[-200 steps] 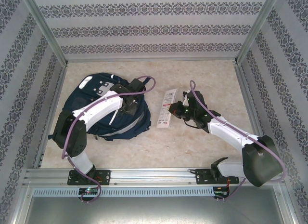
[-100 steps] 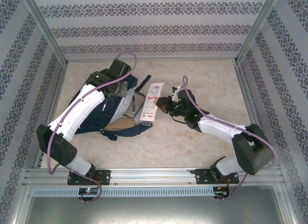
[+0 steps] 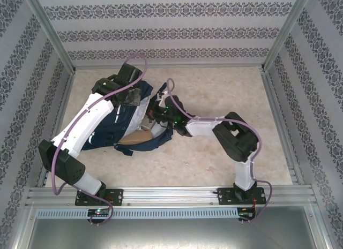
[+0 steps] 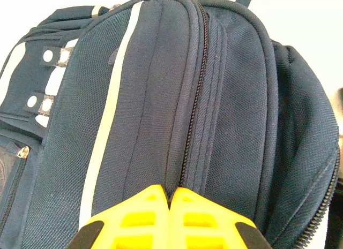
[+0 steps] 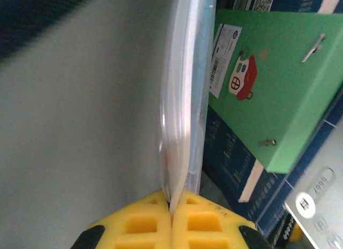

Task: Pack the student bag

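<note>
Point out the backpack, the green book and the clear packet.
backpack (image 4: pixel 241 99), left wrist view, navy panel right of zipper.
green book (image 5: pixel 284 99), right wrist view, front cover.
clear packet (image 5: pixel 182 99), right wrist view, near edge.

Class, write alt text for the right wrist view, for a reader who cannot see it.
The right gripper pinches a thin clear-wrapped packet, seen edge-on, between yellow fingertips. Right of it lies a green book with a red house picture; left, a plain grey surface.

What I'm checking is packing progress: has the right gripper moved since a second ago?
Yes. The right gripper, shut on a thin white plastic-wrapped packet, went left across the beige table into the large navy-blue fabric backpack.
</note>
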Tool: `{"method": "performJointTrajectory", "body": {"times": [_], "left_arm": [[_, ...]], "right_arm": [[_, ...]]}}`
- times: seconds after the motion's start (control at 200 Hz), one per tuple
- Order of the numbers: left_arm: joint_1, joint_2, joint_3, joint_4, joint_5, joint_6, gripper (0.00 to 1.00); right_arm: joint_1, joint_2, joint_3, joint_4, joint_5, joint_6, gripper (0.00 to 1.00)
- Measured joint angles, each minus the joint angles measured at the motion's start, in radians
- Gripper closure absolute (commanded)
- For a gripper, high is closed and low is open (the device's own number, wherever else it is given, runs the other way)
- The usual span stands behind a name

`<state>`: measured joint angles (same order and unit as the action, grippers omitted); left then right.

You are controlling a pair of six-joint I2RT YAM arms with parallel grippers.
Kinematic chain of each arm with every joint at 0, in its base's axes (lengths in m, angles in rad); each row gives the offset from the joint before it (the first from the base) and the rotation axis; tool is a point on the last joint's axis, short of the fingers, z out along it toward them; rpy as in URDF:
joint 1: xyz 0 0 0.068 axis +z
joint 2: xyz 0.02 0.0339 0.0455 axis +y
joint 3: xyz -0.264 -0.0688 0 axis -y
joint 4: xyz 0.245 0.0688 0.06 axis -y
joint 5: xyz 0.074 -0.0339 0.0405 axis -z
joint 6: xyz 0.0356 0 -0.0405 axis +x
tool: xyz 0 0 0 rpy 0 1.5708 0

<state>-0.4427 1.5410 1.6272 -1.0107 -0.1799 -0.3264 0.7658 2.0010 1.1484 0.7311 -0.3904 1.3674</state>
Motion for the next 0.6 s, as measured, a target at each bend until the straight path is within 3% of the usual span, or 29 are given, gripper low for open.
{"method": "performJointTrajectory", "body": {"times": [0.08, 0.19, 0.335, 0.56, 0.6], "left_arm": [[0.000, -0.010, -0.010, 0.000, 0.006, -0.005, 1.00], [0.001, -0.016, -0.020, 0.001, 0.016, -0.011, 1.00], [0.005, -0.023, -0.044, 0.007, 0.028, -0.016, 1.00], [0.006, -0.026, -0.075, 0.033, 0.057, -0.023, 1.00], [0.006, -0.026, -0.078, 0.037, 0.061, -0.024, 0.94]], "right_arm": [[0.018, 0.065, 0.058, -0.007, -0.001, 0.007, 0.82], [0.035, 0.112, 0.105, -0.050, -0.008, 0.008, 0.45], [0.037, 0.095, 0.085, -0.095, -0.004, -0.020, 0.36], [0.021, -0.061, -0.045, -0.190, 0.013, -0.090, 0.34], [0.015, -0.095, -0.071, -0.203, 0.018, -0.104, 0.34]]}}
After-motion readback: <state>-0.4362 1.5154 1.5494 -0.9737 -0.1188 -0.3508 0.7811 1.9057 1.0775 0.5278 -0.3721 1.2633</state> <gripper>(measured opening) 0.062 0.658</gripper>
